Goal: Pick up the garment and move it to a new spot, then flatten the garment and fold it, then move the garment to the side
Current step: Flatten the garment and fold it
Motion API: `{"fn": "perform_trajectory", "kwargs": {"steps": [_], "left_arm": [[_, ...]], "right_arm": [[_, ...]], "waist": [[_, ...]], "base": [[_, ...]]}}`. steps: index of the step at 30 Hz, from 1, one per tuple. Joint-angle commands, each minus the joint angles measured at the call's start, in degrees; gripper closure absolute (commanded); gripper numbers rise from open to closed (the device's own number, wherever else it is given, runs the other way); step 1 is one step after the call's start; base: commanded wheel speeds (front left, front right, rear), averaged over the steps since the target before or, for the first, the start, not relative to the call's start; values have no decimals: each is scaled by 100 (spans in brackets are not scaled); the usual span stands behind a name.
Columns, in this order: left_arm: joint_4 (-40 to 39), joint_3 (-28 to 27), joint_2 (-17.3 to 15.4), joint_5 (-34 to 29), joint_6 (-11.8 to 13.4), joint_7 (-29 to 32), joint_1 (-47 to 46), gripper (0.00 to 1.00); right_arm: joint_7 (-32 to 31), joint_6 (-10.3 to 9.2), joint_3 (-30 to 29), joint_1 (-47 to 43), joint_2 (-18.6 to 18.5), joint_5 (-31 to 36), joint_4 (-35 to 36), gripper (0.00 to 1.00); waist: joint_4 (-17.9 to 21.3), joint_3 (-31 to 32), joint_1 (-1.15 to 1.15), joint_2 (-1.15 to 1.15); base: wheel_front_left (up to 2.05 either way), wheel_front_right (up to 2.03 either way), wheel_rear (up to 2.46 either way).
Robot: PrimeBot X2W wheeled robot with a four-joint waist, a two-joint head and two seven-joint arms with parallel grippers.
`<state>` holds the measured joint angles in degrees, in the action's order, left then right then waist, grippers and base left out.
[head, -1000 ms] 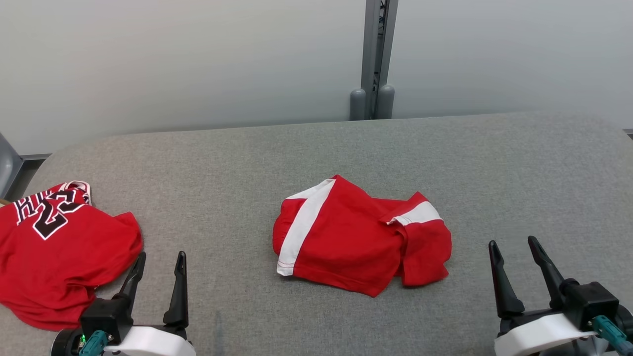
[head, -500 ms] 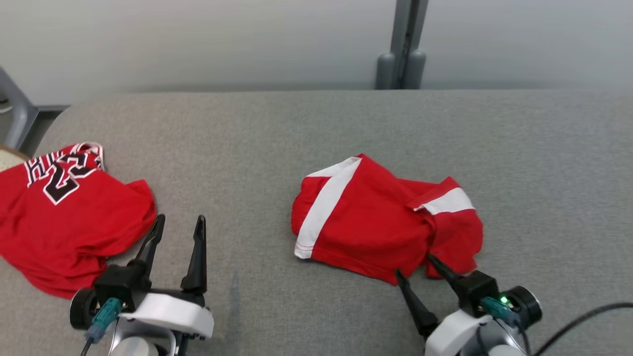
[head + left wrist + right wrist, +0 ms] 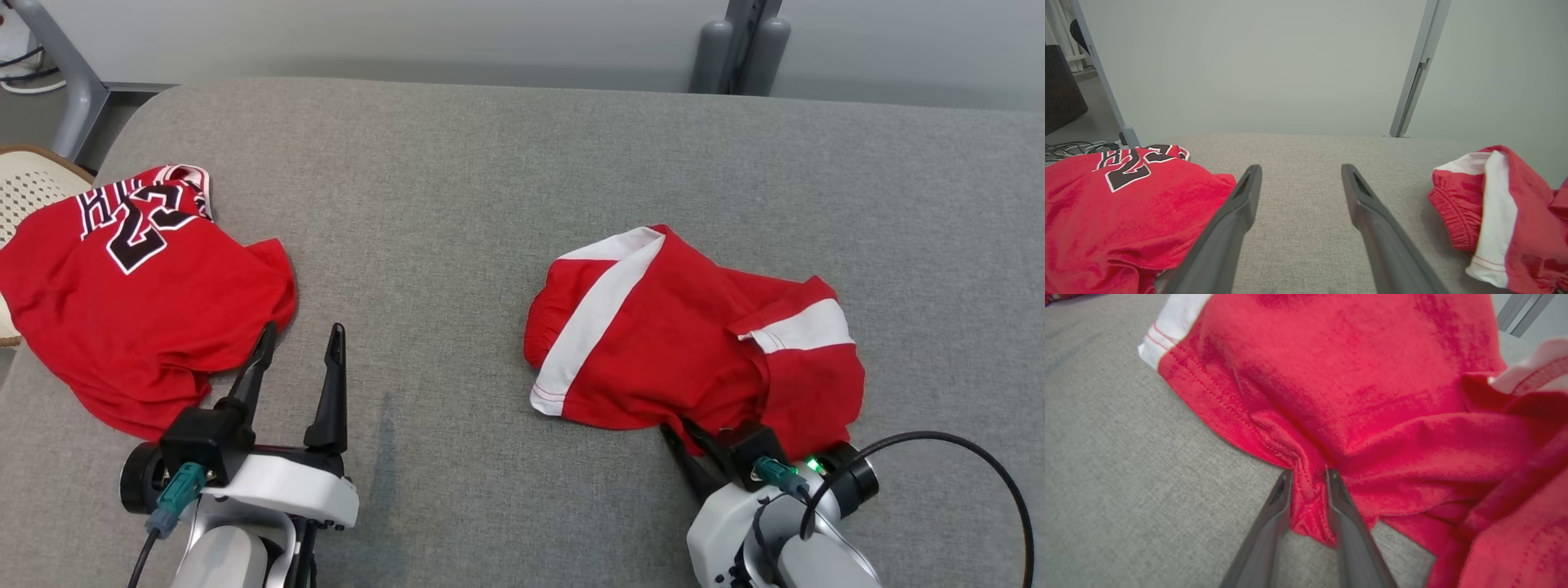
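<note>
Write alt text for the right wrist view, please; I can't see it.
Two dark fingers of the right end effector pinch a bunched fold at the hem of a red garment with white trim, crumpled on a grey fabric surface.

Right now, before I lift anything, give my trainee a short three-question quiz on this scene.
1. True or false: the left gripper is holding the jersey.
2. Which part of the shorts is pinched in the right gripper? A: the white stripe. B: a fold of the red near hem. C: the elastic waistband.
3. Fill in: seen from the robot, the shorts lie to the ___ of the jersey.

Key: 1 false, it is open with nothing between its fingers. 2 B. 3 right.
</note>
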<state>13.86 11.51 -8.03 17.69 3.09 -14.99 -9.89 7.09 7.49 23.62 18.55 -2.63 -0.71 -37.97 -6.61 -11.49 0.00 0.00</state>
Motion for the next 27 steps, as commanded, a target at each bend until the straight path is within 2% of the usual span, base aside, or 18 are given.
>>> {"fn": "perform_trajectory", "kwargs": {"steps": [1, 6, 10, 14, 21, 27], "left_arm": [[-11, -51, -3, -30, -29, -23, -97, 0], [-65, -207, 6, -69, 1, -17, -3, 0], [-107, -288, -16, -104, -5, -14, 68, 0], [-126, -345, -25, -126, -7, -14, 98, 0], [-175, -396, -50, -164, -1, -14, 114, 0], [-164, -402, -64, -178, -30, -15, 112, 0]], "right_arm": [[-47, 1, 40, -107, -59, -75, -177, 100], [256, 1, 124, -74, -46, -276, 321, 100], [330, 1, 128, -158, -43, -460, 1048, 100], [276, 1, -112, -343, -48, -602, 1887, 100], [50, 1, -1209, -786, -44, -671, 2988, 100], [-106, 1, -2358, -1042, -40, -609, 2957, 100]], "waist": [[13, 1, 0, 0], [176, 37, 0, 0], [383, 68, 0, 0], [575, 84, 0, 0], [771, 87, 0, 0], [808, 74, 0, 0]], "base": [[0, 0, 0], [0, 0, 0], [0, 0, 0], [0, 0, 0], [0, 0, 0], [0, 0, 0]]}}
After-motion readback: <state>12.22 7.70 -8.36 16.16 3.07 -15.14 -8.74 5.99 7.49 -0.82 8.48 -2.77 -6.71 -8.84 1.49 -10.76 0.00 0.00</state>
